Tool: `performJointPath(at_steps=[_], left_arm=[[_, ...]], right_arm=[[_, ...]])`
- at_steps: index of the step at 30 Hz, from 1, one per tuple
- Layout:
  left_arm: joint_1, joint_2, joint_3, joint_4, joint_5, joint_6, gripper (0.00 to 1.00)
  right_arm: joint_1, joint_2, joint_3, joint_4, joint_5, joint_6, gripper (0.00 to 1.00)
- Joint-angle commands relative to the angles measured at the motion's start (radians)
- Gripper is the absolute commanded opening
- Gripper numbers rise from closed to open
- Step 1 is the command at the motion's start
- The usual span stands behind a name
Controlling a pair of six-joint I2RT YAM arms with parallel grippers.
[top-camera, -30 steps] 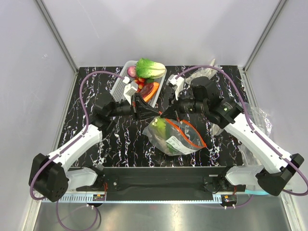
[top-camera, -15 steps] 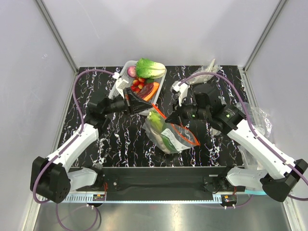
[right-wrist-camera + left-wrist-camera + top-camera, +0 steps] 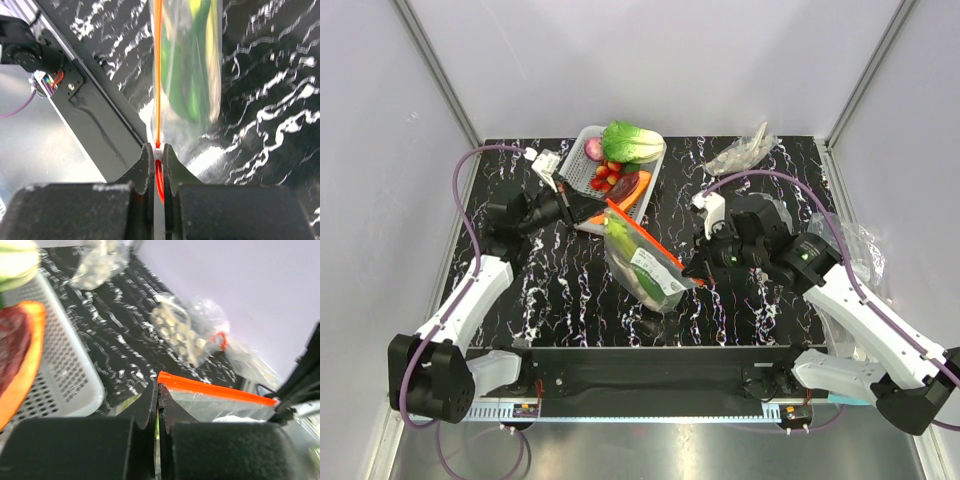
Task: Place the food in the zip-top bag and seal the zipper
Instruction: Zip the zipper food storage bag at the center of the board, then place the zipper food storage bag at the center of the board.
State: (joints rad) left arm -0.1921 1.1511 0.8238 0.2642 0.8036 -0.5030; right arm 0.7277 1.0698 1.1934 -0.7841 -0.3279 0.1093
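The zip-top bag (image 3: 642, 262) hangs between my two grippers above the table's middle. Through its clear wall the food shows: green pieces (image 3: 646, 283) and a pale green leafy end (image 3: 617, 236), beside a white label (image 3: 658, 266). The zipper (image 3: 650, 240) runs as one straight red-orange line. My left gripper (image 3: 607, 206) is shut on the bag's far left corner, right at the zipper's end (image 3: 165, 378). My right gripper (image 3: 698, 275) is shut on the zipper's white slider (image 3: 158, 150); the strip (image 3: 157, 75) runs straight away from it, next to the green food (image 3: 190, 75).
A white basket (image 3: 572, 178) at the back holds a leafy cabbage (image 3: 630, 142), small red pieces (image 3: 608, 174) and an orange-rimmed slice (image 3: 628, 188). Wrinkly clear bags lie at the back right (image 3: 745, 155) and by the right edge (image 3: 855, 240).
The left gripper has drawn back to the left and the right gripper has moved nearer and rightward. The zipper, a loose open loop before, is now one taut straight line.
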Motion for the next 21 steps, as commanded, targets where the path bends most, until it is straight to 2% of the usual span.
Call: performJointPath(at_steps=[1, 7, 12, 16, 18, 21], left_arm=[[0.040, -0.027, 0.040, -0.006, -0.122, 0.061, 0.00], [0.046, -0.021, 0.029, 0.006, -0.115, 0.050, 0.00], [0.049, -0.057, 0.021, -0.031, -0.164, 0.038, 0.00], [0.084, -0.094, -0.005, -0.092, -0.289, 0.015, 0.00], [0.115, -0.096, -0.012, -0.100, -0.297, -0.006, 0.00], [0.170, -0.097, -0.029, -0.102, -0.363, -0.037, 0.00]], right_arm=[[0.010, -0.034, -0.021, -0.125, 0.020, 0.036, 0.01], [0.010, -0.042, -0.009, -0.156, 0.059, 0.061, 0.00], [0.010, -0.002, 0.047, -0.103, 0.162, 0.076, 0.00], [0.010, 0.129, 0.182, -0.064, 0.269, 0.093, 0.00], [0.004, 0.203, 0.225, -0.021, 0.321, 0.086, 0.00], [-0.048, 0.321, 0.297, 0.057, 0.303, 0.073, 0.00]])
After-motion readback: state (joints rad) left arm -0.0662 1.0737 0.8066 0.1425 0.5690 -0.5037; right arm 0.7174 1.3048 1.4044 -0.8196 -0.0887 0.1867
